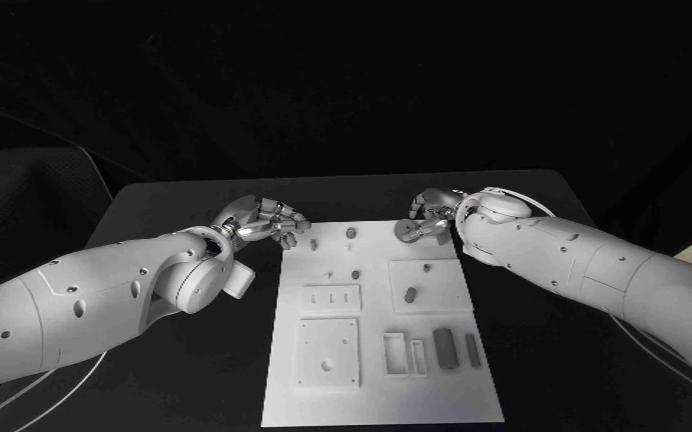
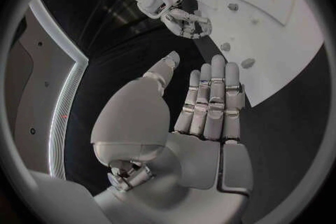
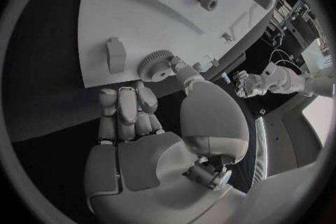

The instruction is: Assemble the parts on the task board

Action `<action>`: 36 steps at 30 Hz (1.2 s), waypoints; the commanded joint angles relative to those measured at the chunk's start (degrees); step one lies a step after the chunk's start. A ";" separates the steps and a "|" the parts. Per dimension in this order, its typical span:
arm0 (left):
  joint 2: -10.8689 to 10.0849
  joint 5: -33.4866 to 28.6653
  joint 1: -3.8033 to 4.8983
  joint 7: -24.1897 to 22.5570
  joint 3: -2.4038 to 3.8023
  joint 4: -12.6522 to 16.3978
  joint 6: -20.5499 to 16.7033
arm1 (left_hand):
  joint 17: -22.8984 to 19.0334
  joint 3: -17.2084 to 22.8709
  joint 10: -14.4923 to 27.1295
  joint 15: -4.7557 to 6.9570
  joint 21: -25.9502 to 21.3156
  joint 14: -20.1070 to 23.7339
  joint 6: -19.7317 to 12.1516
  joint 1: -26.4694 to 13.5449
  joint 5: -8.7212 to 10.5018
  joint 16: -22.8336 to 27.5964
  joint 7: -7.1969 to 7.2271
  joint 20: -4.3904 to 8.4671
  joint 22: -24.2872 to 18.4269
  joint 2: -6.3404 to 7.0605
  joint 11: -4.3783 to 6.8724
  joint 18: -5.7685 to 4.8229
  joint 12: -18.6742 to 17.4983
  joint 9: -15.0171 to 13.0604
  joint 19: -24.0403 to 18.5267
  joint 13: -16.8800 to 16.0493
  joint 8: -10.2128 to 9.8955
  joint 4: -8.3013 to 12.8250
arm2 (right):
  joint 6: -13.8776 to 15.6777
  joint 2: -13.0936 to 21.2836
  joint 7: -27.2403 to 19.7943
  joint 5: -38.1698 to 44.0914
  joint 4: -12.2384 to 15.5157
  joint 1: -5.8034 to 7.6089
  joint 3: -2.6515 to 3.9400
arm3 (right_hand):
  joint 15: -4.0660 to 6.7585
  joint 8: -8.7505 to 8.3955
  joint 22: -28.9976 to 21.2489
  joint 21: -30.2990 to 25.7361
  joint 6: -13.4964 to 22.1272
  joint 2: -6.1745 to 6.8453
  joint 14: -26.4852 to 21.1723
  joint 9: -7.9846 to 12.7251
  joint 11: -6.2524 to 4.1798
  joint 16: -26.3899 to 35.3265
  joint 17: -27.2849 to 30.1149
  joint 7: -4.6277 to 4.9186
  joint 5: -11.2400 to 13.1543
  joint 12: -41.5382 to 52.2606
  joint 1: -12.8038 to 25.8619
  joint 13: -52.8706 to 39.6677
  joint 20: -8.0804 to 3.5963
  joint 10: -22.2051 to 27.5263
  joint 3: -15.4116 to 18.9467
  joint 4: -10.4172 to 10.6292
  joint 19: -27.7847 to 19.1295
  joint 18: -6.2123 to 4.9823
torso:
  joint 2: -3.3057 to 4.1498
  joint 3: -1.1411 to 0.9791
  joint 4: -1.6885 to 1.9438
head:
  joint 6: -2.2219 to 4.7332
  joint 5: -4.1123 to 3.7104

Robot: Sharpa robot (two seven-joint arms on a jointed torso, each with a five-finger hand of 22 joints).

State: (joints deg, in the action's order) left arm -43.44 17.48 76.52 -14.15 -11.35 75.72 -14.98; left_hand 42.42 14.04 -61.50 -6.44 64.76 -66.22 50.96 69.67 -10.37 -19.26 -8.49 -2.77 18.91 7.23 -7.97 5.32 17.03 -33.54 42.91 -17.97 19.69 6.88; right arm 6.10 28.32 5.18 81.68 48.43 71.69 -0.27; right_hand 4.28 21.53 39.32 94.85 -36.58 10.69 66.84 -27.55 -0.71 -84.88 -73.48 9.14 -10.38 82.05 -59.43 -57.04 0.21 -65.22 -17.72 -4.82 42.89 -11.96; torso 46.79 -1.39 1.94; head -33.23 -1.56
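The white rectangular task board (image 1: 382, 392) lies in the middle of the black bench (image 1: 159, 202), its small grey parts (image 1: 444, 345) scattered over the plate and set in its recesses. The left silver hand (image 1: 267, 220) hovers at the board's far left corner, fingers (image 2: 210, 95) stretched out side by side, holding nothing. The right silver hand (image 1: 433, 214) sits at the far right corner, where its fingers (image 3: 129, 103) are beside a small toothed grey gear (image 3: 155, 65) by the board's edge.

The right hand (image 1: 430, 214) covers part of the gear (image 3: 153, 64) at the task board's (image 1: 476, 392) far edge.
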 commanded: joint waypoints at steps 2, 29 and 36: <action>0.06 -0.31 0.07 -0.59 0.06 0.11 0.31 | 0.02 0.01 0.32 -0.09 -0.34 0.51 -0.26 0.43 -0.24 0.38 -0.16 0.03 -0.05 0.14 -0.07 0.85 0.22 0.06 -0.54 -0.06 -0.34 -0.41 | -0.67 -0.05 -0.41 1.04 0.01 -0.01 -0.01 | 0.17 0.28 0.07 4.34 -0.99 -0.77 -0.19 -0.13 -0.33 -0.31 -0.10 0.37 -0.11 0.33 -0.07 -0.09 -0.35 0.09 -0.08 -0.48 0.01 0.32 | -0.06 -0.07 -0.10 | 0.08 0.07; -0.03 -0.31 0.07 -0.42 0.06 0.22 0.27 | 0.02 0.01 0.31 -0.11 -0.38 0.55 -0.23 0.43 -0.24 0.42 -0.18 0.01 -0.06 0.11 -0.06 0.83 0.24 0.06 -0.57 -0.07 -0.33 -0.46 | 0.99 -0.61 -0.61 1.15 -0.09 -0.01 -0.05 | 0.64 1.72 0.36 5.59 -7.54 -5.68 0.37 -1.18 -1.01 -2.14 0.15 0.12 -0.22 1.82 -4.66 -0.03 -0.72 -0.88 -3.50 -1.54 0.54 -0.06 | 0.01 -0.03 -0.02 | -0.13 0.05; -0.06 -0.31 0.07 -0.35 0.06 0.25 0.21 | 0.02 0.01 0.30 -0.11 -0.39 0.56 -0.22 0.44 -0.24 0.43 -0.19 0.01 -0.06 0.11 -0.06 0.83 0.25 0.06 -0.58 -0.07 -0.33 -0.48 | 1.74 -0.49 -0.39 1.92 0.15 -0.01 -0.05 | 0.79 1.48 0.35 5.77 -9.32 -7.35 0.46 -1.24 -1.27 -2.60 0.50 0.21 -0.27 2.06 -7.62 0.26 -0.80 -1.15 -6.75 -1.92 0.55 -0.15 | -0.03 -0.06 -0.05 | -0.11 0.10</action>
State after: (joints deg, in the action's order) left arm -43.54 17.46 76.53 -14.10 -11.35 75.79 -14.99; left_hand 42.42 14.04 -61.50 -6.65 64.76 -66.01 50.97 69.67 -10.37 -19.04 -8.48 -2.77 18.92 7.23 -7.97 5.68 17.03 -33.55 42.91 -17.97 19.69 6.88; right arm 7.42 27.77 4.76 82.18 48.50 71.82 -0.23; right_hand 4.58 23.03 39.65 94.85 -41.52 5.27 67.35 -28.29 -1.54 -87.12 -73.03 7.08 -10.42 83.88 -64.73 -56.83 -0.20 -66.49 -24.09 -6.74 43.31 -11.93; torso 46.78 -1.42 1.90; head -33.37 -1.46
